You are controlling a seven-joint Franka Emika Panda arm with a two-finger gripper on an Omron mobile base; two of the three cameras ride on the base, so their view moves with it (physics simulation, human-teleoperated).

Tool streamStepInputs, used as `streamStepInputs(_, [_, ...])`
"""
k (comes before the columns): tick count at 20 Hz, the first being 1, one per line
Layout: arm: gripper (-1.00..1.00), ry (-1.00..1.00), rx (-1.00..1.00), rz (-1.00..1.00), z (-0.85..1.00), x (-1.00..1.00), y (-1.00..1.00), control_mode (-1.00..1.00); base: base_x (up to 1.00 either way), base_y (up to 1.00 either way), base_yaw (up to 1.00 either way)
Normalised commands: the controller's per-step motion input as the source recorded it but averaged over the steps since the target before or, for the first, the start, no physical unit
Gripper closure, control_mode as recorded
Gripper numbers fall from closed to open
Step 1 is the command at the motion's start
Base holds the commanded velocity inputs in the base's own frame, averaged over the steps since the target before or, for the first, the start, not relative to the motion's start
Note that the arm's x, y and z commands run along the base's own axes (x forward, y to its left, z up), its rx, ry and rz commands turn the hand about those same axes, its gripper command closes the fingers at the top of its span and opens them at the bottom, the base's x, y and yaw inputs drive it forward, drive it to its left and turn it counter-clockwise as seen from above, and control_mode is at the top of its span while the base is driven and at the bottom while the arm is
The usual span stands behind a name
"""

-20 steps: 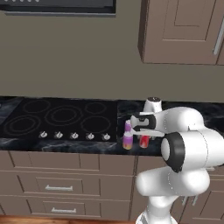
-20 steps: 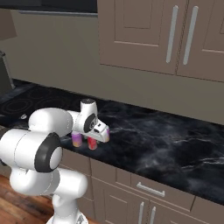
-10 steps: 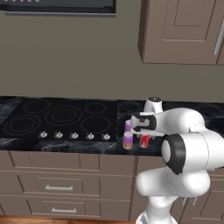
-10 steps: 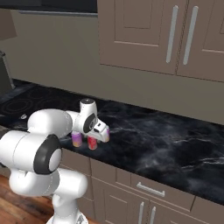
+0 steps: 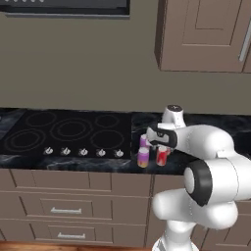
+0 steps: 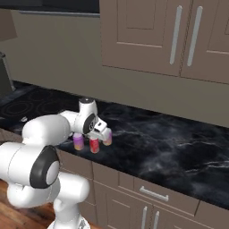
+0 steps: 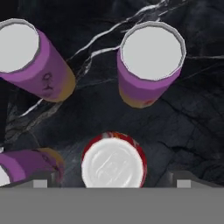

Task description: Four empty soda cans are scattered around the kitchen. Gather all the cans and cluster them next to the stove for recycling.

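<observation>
Cans (image 7: pixel 151 61) number four from the hand view, red can (image 7: pixel 113 159) between the wide-spread gripper (image 7: pixel 111 180).

- red soda can (image 7: pixel 113 159), silver top
- three purple cans (image 7: pixel 146 65) fading orange at base, silver tops
- countertop (image 7: pixel 192 118) black marble, white veins
- stove (image 5: pixel 68 131) black, grey rings
- cabinets (image 6: pixel 147 36) taupe brown

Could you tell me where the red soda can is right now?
The red soda can stands upright on the black marble counter just right of the stove, clustered with the purple cans, directly below the open gripper.
</observation>
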Motion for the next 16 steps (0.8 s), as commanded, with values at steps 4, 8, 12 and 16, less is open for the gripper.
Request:
streamStepInputs(4, [-1.0,0.0,0.0,0.0,0.42,-0.08,0.1,-1.0,0.0,0.0,0.0])
streamStepInputs(8, [-1.0,0.0,0.0,0.0,0.44,-0.16,0.07,-1.0,0.0,0.0,0.0])
streamStepInputs(12, [-1.0,-0.01,0.0,0.01,0.41,-0.35,0.0,-1.0,0.0,0.0,0.0])
streamStepInputs(16, [-1.0,-0.05,0.0,0.05,0.36,-0.54,0.0,-1.0,0.0,0.0,0.0])
